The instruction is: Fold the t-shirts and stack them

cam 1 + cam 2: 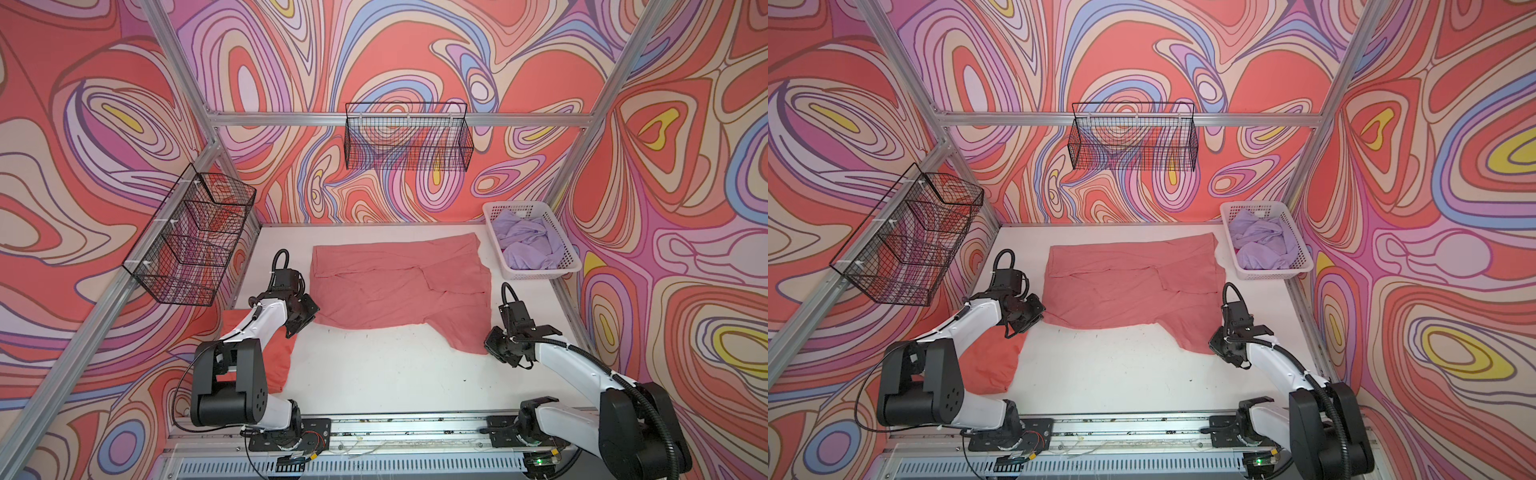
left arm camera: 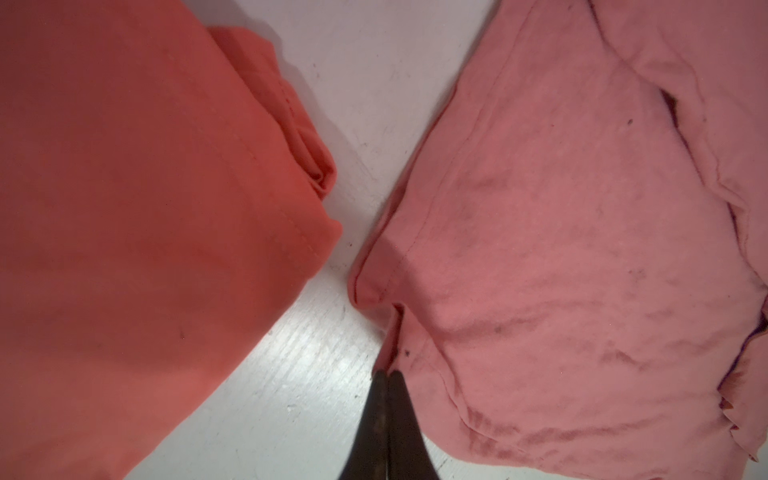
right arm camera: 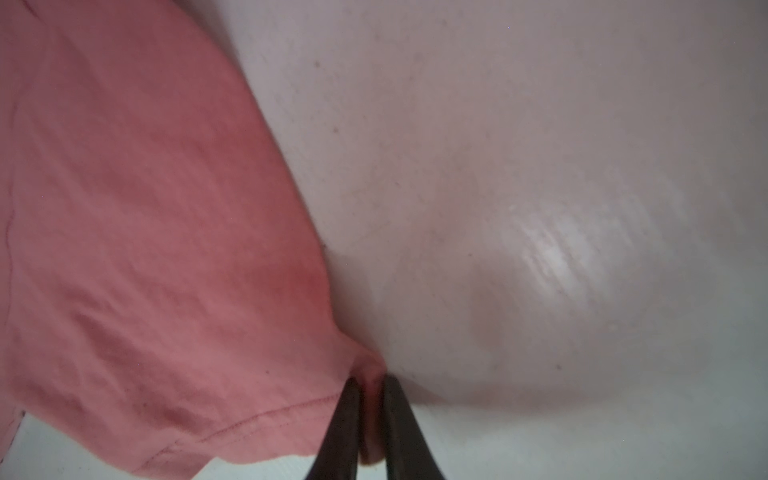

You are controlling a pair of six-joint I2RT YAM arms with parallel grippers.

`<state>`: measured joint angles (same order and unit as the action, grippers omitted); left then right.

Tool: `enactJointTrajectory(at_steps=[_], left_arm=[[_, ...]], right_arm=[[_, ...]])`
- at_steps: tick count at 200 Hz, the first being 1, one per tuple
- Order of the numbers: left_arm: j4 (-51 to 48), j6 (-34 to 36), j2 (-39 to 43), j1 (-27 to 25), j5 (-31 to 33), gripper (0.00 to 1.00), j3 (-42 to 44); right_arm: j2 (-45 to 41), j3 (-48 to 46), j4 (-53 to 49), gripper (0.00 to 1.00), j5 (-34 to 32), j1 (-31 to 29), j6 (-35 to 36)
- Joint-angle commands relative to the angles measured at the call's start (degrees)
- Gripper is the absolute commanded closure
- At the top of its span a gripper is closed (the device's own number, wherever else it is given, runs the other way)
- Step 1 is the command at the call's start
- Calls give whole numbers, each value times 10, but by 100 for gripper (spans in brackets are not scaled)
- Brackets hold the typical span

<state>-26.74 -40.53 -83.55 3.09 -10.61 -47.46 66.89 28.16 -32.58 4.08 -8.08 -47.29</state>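
A salmon-pink t-shirt (image 1: 399, 282) (image 1: 1133, 286) lies spread out on the white table in both top views. My left gripper (image 1: 309, 322) (image 2: 387, 372) is shut on its near left corner, with the hem pinched at the tips. At the near right corner, my right gripper (image 1: 488, 345) (image 3: 368, 380) is closing on a fold of the same shirt (image 3: 145, 249), and pink cloth shows between its jaws. A folded orange-coral t-shirt (image 1: 278, 361) (image 2: 124, 208) lies beside the left arm. A lavender t-shirt (image 1: 528, 245) sits crumpled in the white basket (image 1: 540, 272).
The white basket stands at the table's far right corner. A black wire basket (image 1: 409, 141) hangs on the back frame, and another wire basket (image 1: 191, 237) on the left frame. The arms' bases sit on a rail (image 1: 415, 428) along the front edge.
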Motion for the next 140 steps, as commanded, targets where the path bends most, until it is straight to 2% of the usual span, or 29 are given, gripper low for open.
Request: enactJointTrajectory(at_steps=[1,17,43,89,140], left_arm=[[-2,-3,5,1,-2,100,3],[-2,-4,7,1,-2,100,4],[-4,-4,9,1,-2,100,4],[-5,-3,14,1,0,100,7],[0,-3,7,1,-1,100,9]], right_arm=[[2,-16,-16,87,3,-2,-10],[-3,-16,-20,87,5,-2,-10],[-22,-11,-39,73,9,-2,-16],[-55,-17,-78,75,-2,-2,-27],[-20,-15,-44,76,-7,-2,-17]])
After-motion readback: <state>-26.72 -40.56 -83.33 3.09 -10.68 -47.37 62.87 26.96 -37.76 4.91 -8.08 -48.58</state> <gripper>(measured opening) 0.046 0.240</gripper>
